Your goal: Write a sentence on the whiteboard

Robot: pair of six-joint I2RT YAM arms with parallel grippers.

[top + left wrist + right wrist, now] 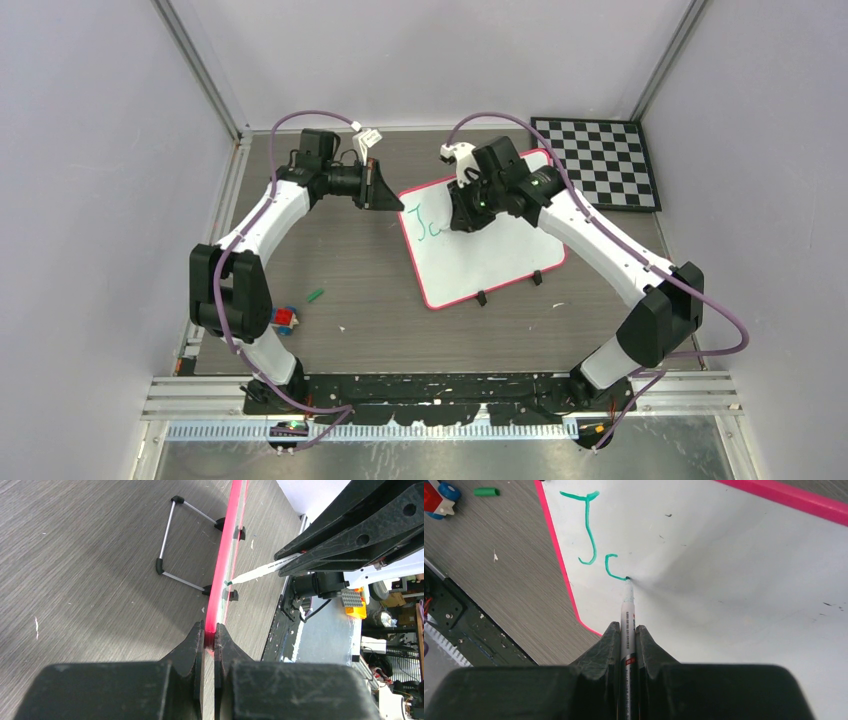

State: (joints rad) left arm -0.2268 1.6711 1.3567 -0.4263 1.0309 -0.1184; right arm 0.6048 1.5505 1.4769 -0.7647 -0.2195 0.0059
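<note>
The whiteboard (495, 258) lay at an angle in the middle of the table (350, 335), between the two arms. The right gripper (626, 630) was closed on a white-barrelled green marker (628, 612), whose tip touched the white face near the board's left rim. Of the sentence (591, 535), only a green "J" and, just beside it, one short curved stroke were written; the tip rested at the end of that stroke. The left gripper (210, 630) was clamped on the pink-red rim (226, 550) at the board's far left corner, one finger on each face. In the left wrist view a wire stand (172, 540) showed on the board's back side, the marker on the writing side. Two black clips (481, 297) sat on the near rim. On the table to the left lay a green cap (315, 295) and, nearer the left arm's base, a red-and-blue toy (285, 320). A checkered board (600, 160) lay at the far right corner.
</note>
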